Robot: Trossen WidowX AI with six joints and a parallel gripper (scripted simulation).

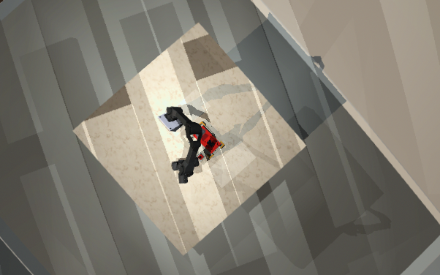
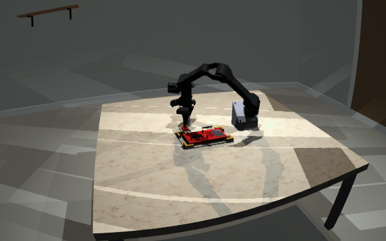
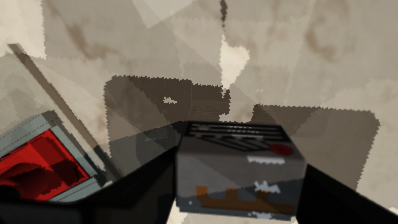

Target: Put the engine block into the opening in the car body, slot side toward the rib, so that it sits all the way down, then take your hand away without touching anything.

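Note:
The engine block (image 3: 240, 175) is a grey box with a dark ribbed top, a red dot and an orange pattern on its side. My gripper (image 3: 233, 159) (image 2: 186, 124) is shut on it, one black finger at each side. The block is hidden in the top and exterior views, and whether it touches the table cannot be told. The red car body (image 1: 207, 135) (image 2: 210, 133) lies flat in a holder with yellow corners. Its dark opening (image 2: 198, 136) shows in the exterior view. My gripper is beside the car body's left end in that view, not over the opening.
A small red part (image 1: 200, 156) (image 2: 184, 128) (image 3: 75, 171) in a grey frame is close to my gripper, at the lower left in the wrist view. A thin bar (image 3: 55, 95) runs beside it. The pale arm base (image 1: 167, 122) (image 2: 239, 118) stands beyond the car body.

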